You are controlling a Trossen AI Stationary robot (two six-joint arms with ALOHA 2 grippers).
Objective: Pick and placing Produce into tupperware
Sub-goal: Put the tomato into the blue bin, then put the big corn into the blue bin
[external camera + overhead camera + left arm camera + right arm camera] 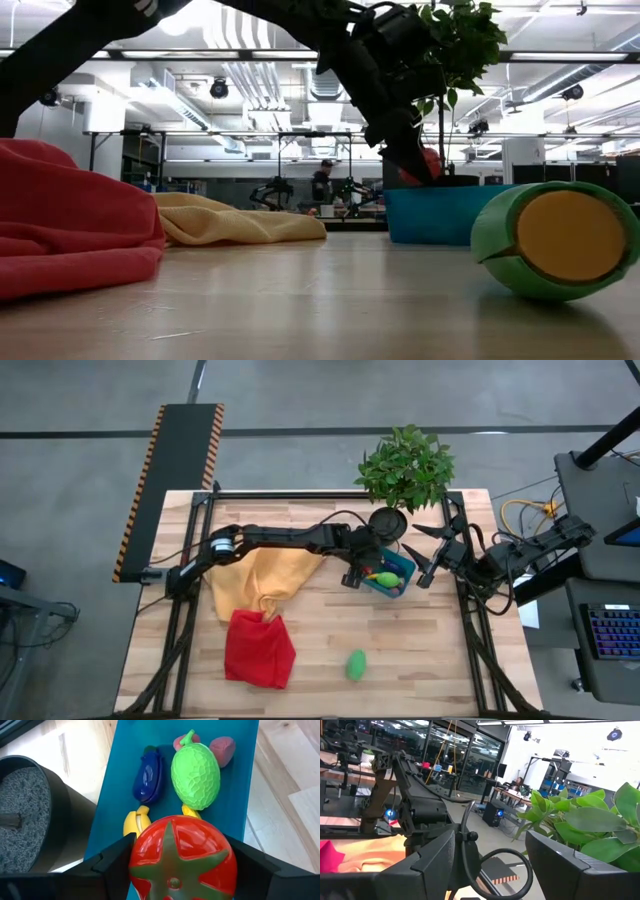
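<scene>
Wooden table [420, 660]: left gripper [175, 870] clamps glossy red tomato [182, 862], green star calyx, over teal tupperware [117, 785] holding bumpy green fruit [195, 775], purple eggplant [148, 781], banana [135, 821]; right gripper [432, 554] spread, beside the container.

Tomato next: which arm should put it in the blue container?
Left. The left hand already holds the tomato right above the container, where other toy produce already lies. The right hand is open and empty beside the container, near the table edge.
</scene>
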